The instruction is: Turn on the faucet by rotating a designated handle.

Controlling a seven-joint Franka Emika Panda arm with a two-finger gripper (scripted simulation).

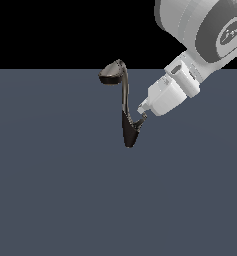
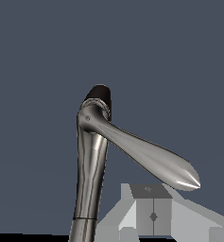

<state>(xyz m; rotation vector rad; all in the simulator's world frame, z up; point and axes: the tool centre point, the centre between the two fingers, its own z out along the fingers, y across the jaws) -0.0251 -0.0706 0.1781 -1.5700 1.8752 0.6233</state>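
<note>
Centrally in the exterior view stands the faucet, a slender body of dark glossy metal: a tapered, nearly black base low in the middle of the frame, a thin neck rising from it with a slight curve, and a flattened oval spout head bending over toward the exterior view's left at the horizon line. From the lower body the handle branches toward the exterior view's right, a small thin curved lever. The wrist view shows the faucet close up as smooth, brushed silver with bright streaks along it, and the handle swelling into a long teardrop that ends in a pointed, shining tip.

All around lies a flat, matte slate-blue floor, bare on every side of the faucet, with black background above the horizon.

From the upper right of the exterior view the white and grey arm reaches down, and its blocky white gripper ends just at the handle's tip, touching or almost so. How far apart the jaws stand I cannot tell: the exterior view is too small, and the wrist view shows only grey finger faces under the handle's tip.
</note>
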